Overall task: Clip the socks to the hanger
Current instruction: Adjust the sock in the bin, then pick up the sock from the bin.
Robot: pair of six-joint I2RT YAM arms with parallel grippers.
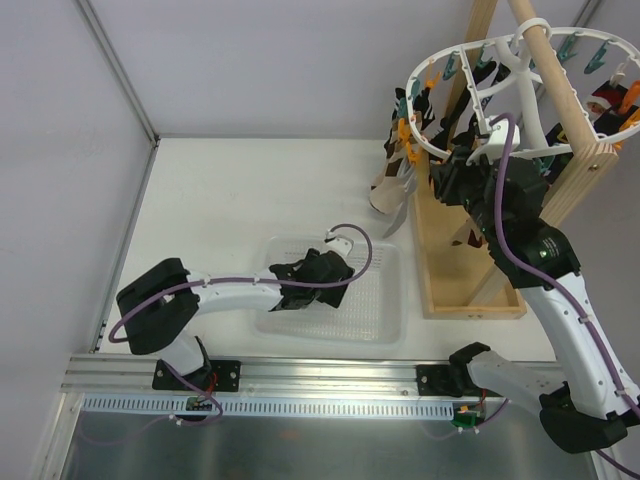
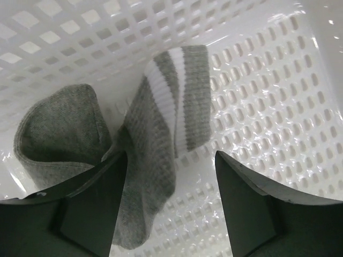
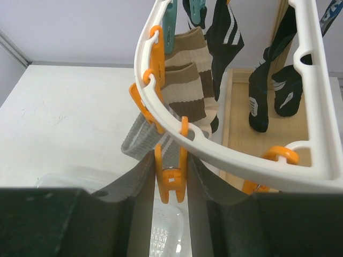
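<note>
Just one grey sock lies in the single white basket.

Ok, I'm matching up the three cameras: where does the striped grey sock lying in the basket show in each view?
Top: hidden under the left gripper, over the basket.
Left wrist: the sock lies centre frame, between the open jaws.
Right wrist: not in it; the other grey sock there hangs from the hanger.
Shared landmark: the white basket, central in top, filling left wrist, bottom edge in right wrist.
</note>
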